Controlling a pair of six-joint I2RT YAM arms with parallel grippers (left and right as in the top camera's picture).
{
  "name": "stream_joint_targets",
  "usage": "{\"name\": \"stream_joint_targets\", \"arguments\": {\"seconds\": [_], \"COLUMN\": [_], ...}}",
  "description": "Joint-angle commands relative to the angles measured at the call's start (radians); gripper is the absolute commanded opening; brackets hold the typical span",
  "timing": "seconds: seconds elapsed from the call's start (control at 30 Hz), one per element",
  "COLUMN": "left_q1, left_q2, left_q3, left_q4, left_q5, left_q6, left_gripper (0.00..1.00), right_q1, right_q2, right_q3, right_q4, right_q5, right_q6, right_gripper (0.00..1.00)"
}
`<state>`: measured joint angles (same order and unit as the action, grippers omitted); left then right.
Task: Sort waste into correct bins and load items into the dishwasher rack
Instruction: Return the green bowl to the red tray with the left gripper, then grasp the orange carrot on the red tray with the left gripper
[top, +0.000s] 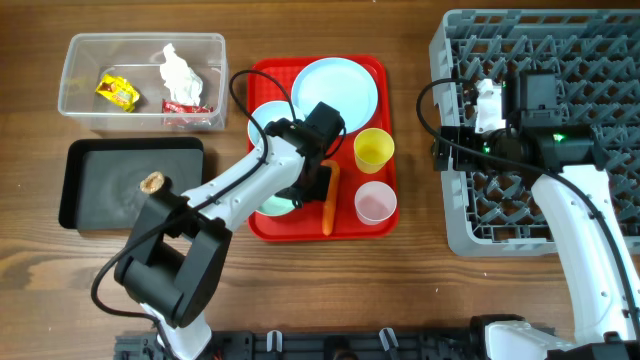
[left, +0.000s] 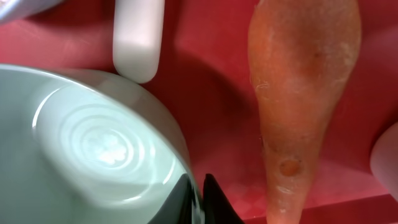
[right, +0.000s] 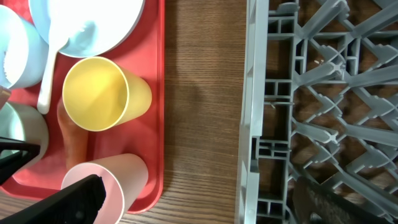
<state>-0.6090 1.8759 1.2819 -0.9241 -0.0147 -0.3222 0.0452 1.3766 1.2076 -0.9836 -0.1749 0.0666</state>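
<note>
On the red tray (top: 385, 70) my left gripper (top: 308, 188) is shut on the rim of a pale blue-green bowl (left: 93, 149); the rim runs between its two black fingertips (left: 198, 186). An orange carrot (left: 305, 93) lies on the tray just right of the bowl (top: 272, 207), apart from the fingers. A white spoon handle (left: 138, 37) ends beside the bowl. My right gripper (top: 447, 148) hangs open over the left edge of the grey dishwasher rack (top: 470, 225). Its fingers (right: 74, 199) are spread clear of the pink cup (right: 118, 177), with nothing held.
The tray also carries the large plate (top: 335, 90), a second bowl (top: 262, 115), the yellow cup (top: 373, 150) and the pink cup (top: 375, 203). The clear tub (top: 75, 95) holds wrappers and tissue. A brown food lump (top: 152, 182) lies in the black tray (top: 100, 210).
</note>
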Motion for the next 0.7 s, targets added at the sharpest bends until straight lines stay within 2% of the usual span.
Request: {"name": "stream_joint_targets", "arguments": {"seconds": [0.0,0.07,0.13,0.3,0.57,0.67], "left_q1": [-0.003,-0.003,-0.003,-0.019,-0.101,-0.112], "left_q2": [0.006,0.006,0.005,0.0,0.0,0.0], "left_q3": [-0.008,-0.008,-0.005,0.018,0.018,0.018], "left_q4": [-0.008,-0.014,-0.023,-0.022,0.09,0.101], "left_q5": [-0.01,0.014,0.048,0.055,0.037,-0.032], "left_q6": [-0.012,-0.012,-0.012,-0.011,-0.032,-0.077], "left_gripper": [0.23,0.38,0.47,0.54,0.54,0.54], "right_q1": [0.005,0.005,0.005,0.005,0.005,0.005], "right_q2": [0.007,0.007,0.007,0.007,0.007,0.007], "right_q3": [0.008,0.008,0.008,0.008,0.008,0.008], "right_q4": [0.0,0.0,0.0,0.005,0.003,-0.001], "right_q5": [0.017,0.017,0.017,0.017,0.016,0.016], "right_q6": [0.011,0.011,0.011,0.011,0.012,0.012], "right_gripper": [1.0,1.0,1.0,1.0,1.0,1.0]}}
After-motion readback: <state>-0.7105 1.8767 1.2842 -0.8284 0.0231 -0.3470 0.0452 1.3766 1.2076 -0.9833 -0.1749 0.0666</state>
